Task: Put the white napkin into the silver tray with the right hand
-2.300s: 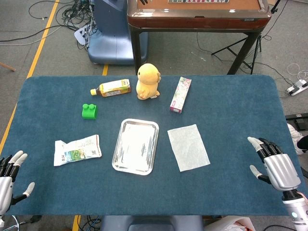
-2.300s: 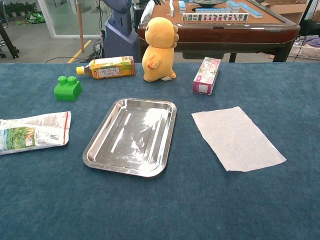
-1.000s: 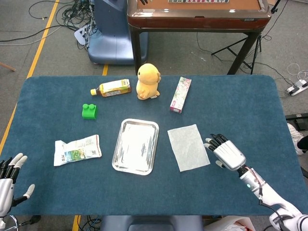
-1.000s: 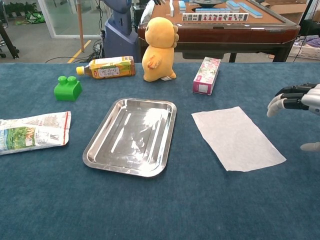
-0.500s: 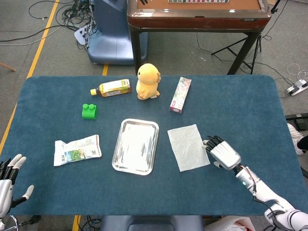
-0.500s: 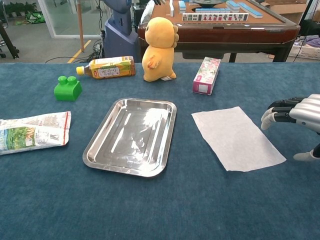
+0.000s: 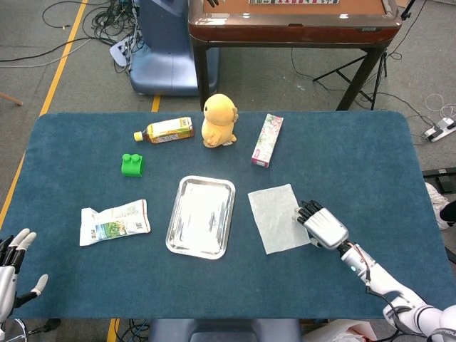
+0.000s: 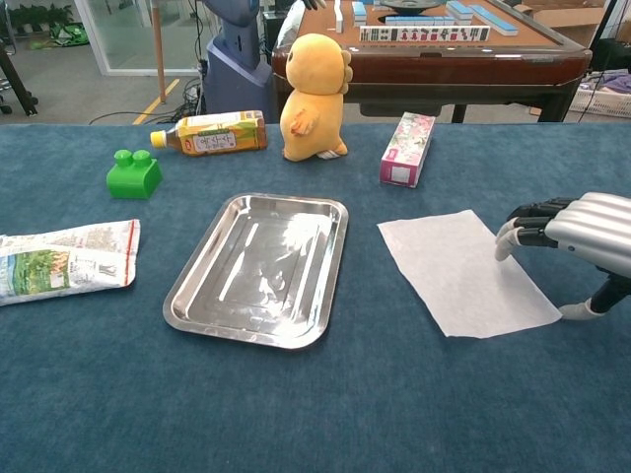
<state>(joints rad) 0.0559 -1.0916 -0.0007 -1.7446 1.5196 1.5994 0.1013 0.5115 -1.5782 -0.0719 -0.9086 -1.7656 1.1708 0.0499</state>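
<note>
The white napkin [image 7: 276,216] [image 8: 461,270] lies flat on the blue table cover, just right of the silver tray [image 7: 201,216] [image 8: 260,268]. The tray holds nothing. My right hand [image 7: 322,224] [image 8: 577,241] hovers at the napkin's right edge, fingers [image 8: 513,231] curved downward and apart over that edge, the thumb low by the near right corner. It holds nothing. My left hand [image 7: 13,269] sits at the near left table edge, fingers spread, far from both objects; it does not show in the chest view.
A crumpled snack bag [image 7: 114,221] lies left of the tray. Behind stand a green block [image 7: 131,164], a tea bottle on its side [image 7: 165,130], a yellow plush chick [image 7: 219,121] and a pink box [image 7: 267,140]. A wooden table [image 7: 292,21] stands beyond.
My right hand has come in from the near right edge leftward to the napkin's right edge. The left hand has sunk slightly lower. Napkin and tray have not moved.
</note>
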